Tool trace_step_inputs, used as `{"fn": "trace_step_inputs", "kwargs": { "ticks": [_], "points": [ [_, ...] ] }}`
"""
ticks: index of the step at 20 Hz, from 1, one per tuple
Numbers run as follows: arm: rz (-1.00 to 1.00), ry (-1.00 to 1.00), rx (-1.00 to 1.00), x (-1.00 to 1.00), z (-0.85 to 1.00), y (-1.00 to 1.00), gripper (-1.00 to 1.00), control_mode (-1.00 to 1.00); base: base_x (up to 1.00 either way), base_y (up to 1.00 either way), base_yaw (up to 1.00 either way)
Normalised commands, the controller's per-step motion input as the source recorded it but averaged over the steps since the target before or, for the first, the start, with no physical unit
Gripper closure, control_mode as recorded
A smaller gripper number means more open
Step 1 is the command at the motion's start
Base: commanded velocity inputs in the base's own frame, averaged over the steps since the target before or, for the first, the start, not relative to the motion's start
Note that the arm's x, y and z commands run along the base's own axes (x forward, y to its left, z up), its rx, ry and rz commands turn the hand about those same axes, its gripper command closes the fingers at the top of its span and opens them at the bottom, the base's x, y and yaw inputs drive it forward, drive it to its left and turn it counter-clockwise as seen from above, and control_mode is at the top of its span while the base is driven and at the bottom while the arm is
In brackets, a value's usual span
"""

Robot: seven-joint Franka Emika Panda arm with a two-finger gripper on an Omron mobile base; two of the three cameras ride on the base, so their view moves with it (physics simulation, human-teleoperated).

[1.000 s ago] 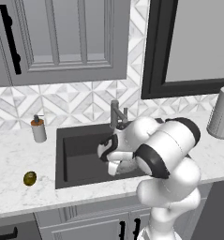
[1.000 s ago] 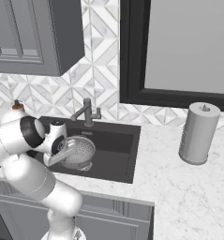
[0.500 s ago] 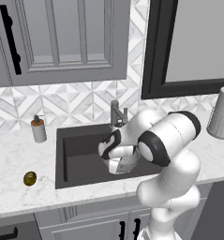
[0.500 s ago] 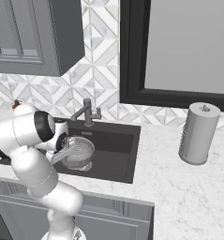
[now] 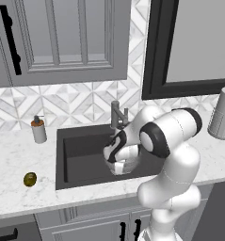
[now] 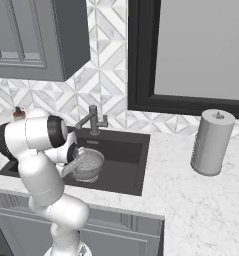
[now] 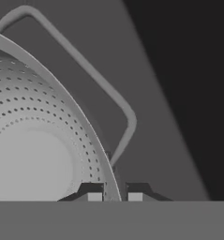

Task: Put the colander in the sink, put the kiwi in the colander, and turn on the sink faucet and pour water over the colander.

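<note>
colander [image 7: 33,140] round perforated silver metal with thin loop handle, gripper [image 7: 114,194] fingers nearly closed, pinching its rim, inside dark rectangular sink [image 5: 81,155], small oval kiwi [image 5: 30,179] on marble counter [image 5: 15,193]

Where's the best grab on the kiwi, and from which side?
Take the kiwi across its short middle, coming straight down from above. It is a small oval lying flat on the white counter left of the sink, so a top-down pinch looks unobstructed.

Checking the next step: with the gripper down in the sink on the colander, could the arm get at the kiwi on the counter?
Probably yes, once it lets go. The gripper straddles the colander rim in the sink. The kiwi lies alone on open counter to the left, with nothing over it.
</note>
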Motion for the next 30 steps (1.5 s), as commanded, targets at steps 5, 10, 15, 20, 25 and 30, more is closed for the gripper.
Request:
{"fn": "trace_step_inputs", "kwargs": {
  "ticks": [5, 10, 15, 20, 25, 30],
  "points": [
    [-0.14, 0.00, -0.09, 0.22, -0.07, 0.05, 1.00, -1.00, 0.00, 0.00, 0.00],
    [-0.11, 0.00, -0.09, 0.20, -0.05, 0.14, 1.00, -1.00, 0.00, 0.00, 0.00],
    [-0.01, 0.00, -0.01, 0.00, 0.00, 0.02, -1.00, -1.00, 0.00, 0.00, 0.00],
    [0.00, 0.00, 0.00, 0.00, 0.00, 0.00, -1.00, -1.00, 0.00, 0.00, 0.00],
    [0.00, 0.01, 0.00, 0.03, 0.11, 0.00, -1.00, -1.00, 0.00, 0.00, 0.00],
    [0.00, 0.00, 0.00, 0.00, 0.35, 0.00, -1.00, -1.00, 0.00, 0.00, 0.00]
  ]
}}
